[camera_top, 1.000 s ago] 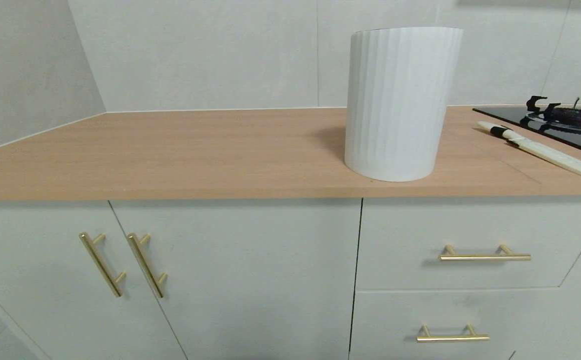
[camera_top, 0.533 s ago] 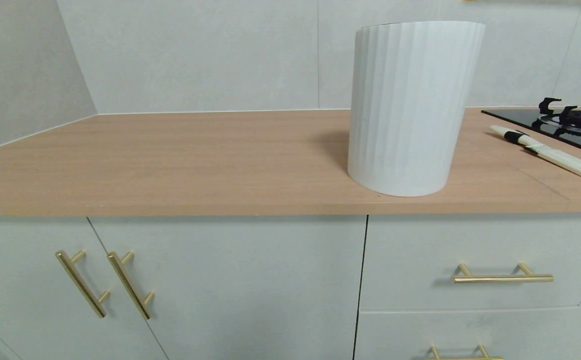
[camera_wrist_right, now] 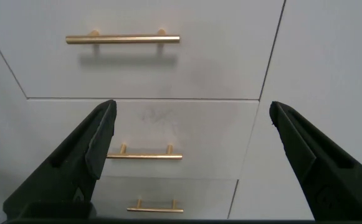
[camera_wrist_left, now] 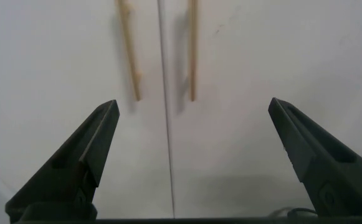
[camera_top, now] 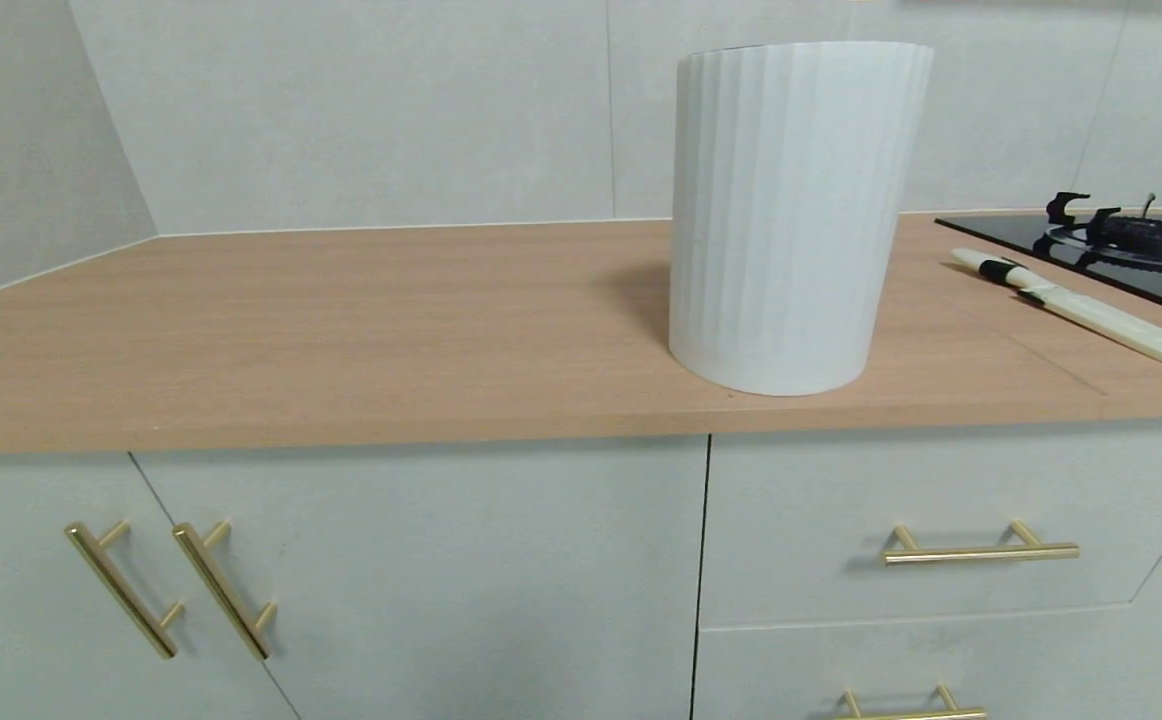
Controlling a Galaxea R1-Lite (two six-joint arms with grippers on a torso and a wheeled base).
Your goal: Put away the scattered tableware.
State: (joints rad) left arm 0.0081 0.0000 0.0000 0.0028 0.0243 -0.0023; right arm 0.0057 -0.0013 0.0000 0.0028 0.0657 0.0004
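Reading from the left, you find the left gripper [camera_wrist_left: 193, 104], jaws spread wide and empty, facing two cabinet doors [camera_top: 421, 580] with paired gold handles [camera_top: 224, 590]. On the wooden countertop [camera_top: 341, 320] above, a tall white ribbed container [camera_top: 786, 215] stands upright near the front edge. The right gripper [camera_wrist_right: 192, 106], equally wide apart and empty, faces the drawers [camera_wrist_right: 143, 68]. Rightmost, the knife [camera_top: 1091, 316] lies flat just beside the black hob [camera_top: 1131, 240], apart from the container.
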